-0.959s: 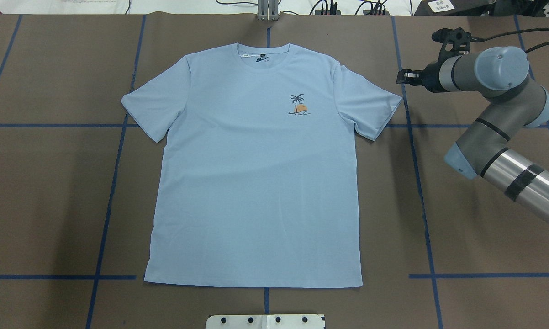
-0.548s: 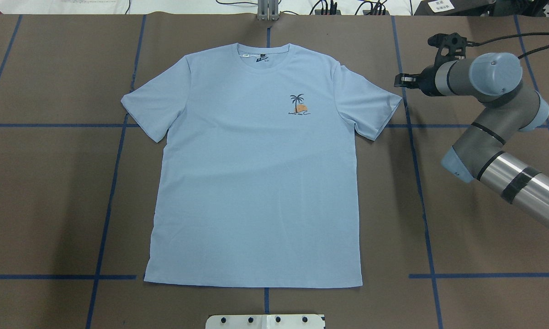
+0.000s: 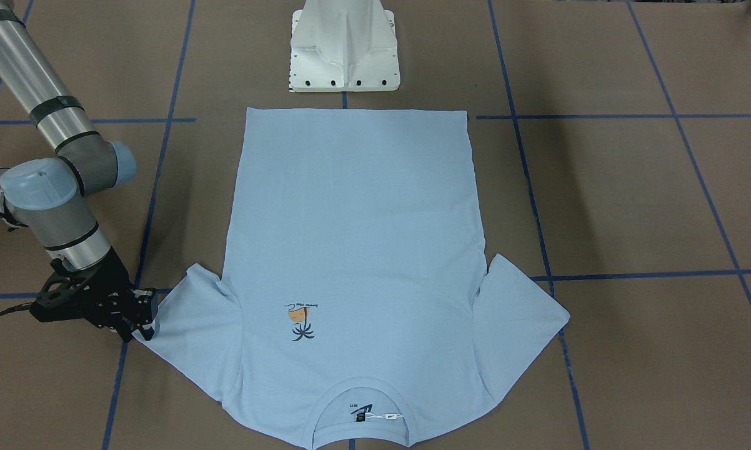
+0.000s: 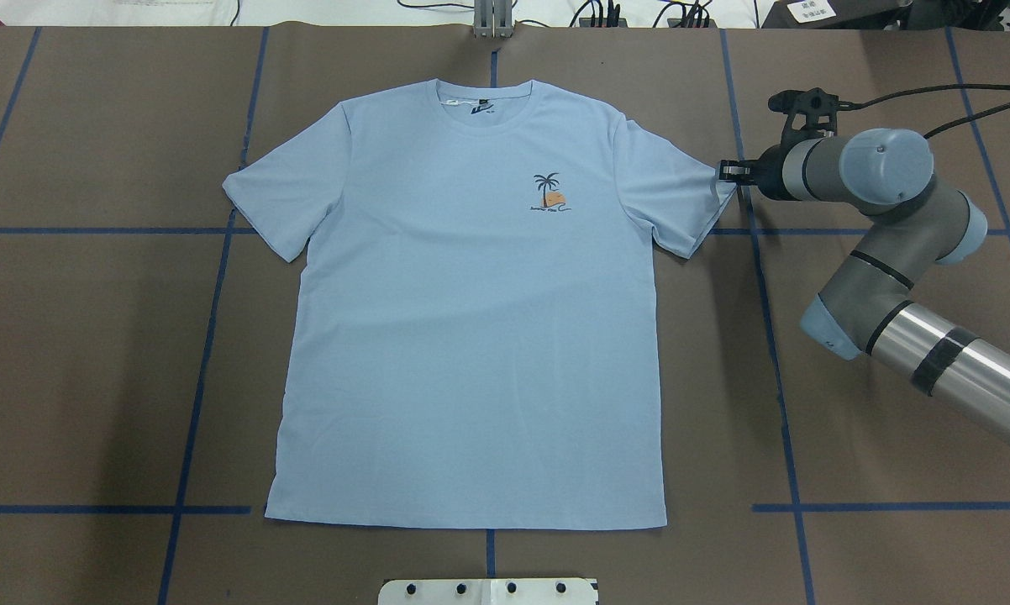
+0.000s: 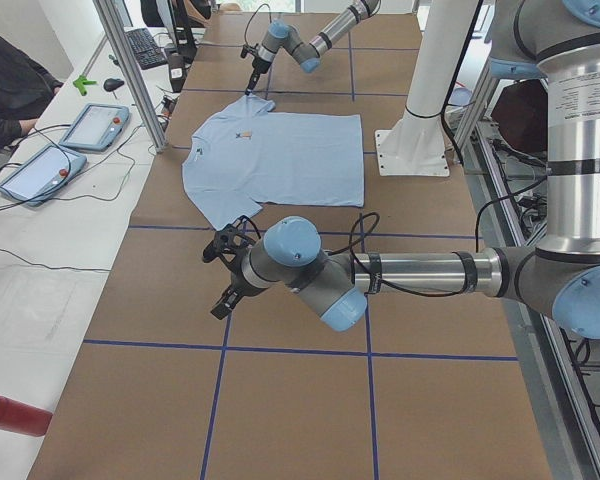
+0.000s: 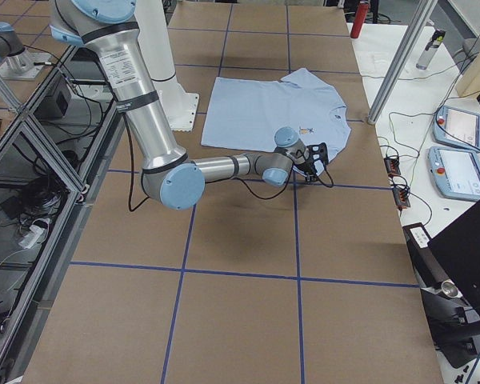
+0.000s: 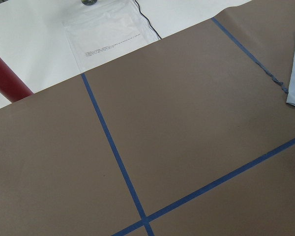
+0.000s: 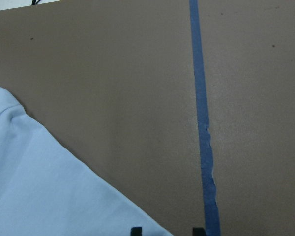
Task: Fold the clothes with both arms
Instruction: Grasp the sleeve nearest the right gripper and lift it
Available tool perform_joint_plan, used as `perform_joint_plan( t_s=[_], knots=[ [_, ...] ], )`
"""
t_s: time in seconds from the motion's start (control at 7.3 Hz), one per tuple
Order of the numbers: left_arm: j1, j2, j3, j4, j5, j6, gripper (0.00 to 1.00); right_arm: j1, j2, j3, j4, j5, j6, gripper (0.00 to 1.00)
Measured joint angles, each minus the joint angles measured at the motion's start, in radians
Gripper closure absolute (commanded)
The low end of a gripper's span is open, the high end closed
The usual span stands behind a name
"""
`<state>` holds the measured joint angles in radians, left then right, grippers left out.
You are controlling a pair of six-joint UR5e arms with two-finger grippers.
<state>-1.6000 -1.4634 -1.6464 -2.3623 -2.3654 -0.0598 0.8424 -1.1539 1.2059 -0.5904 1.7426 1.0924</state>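
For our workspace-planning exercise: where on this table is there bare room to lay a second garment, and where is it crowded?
Widest bare patch: the brown table on the robot's left of the T-shirt, from sleeve down past the hem. Crowded: the robot's right, where the right gripper sits at the sleeve tip and its arm reaches in.

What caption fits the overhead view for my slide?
Right gripper at the sleeve tip of a light blue T-shirt lying flat.
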Motion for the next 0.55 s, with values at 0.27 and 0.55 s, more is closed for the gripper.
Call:
perform_joint_plan(
  t_s=[0.27, 0.55],
  knots=[
    [0.000, 0.000, -0.001, 0.000, 0.000, 0.000, 0.00, -0.001, 0.005, 0.003, -0.004, -0.001, -0.001, 1.00],
    [0.000, 0.000, -0.001, 0.000, 0.000, 0.000, 0.00, 0.003, 0.027, 0.034, -0.066, -0.002, 0.008, 1.00]
  ],
)
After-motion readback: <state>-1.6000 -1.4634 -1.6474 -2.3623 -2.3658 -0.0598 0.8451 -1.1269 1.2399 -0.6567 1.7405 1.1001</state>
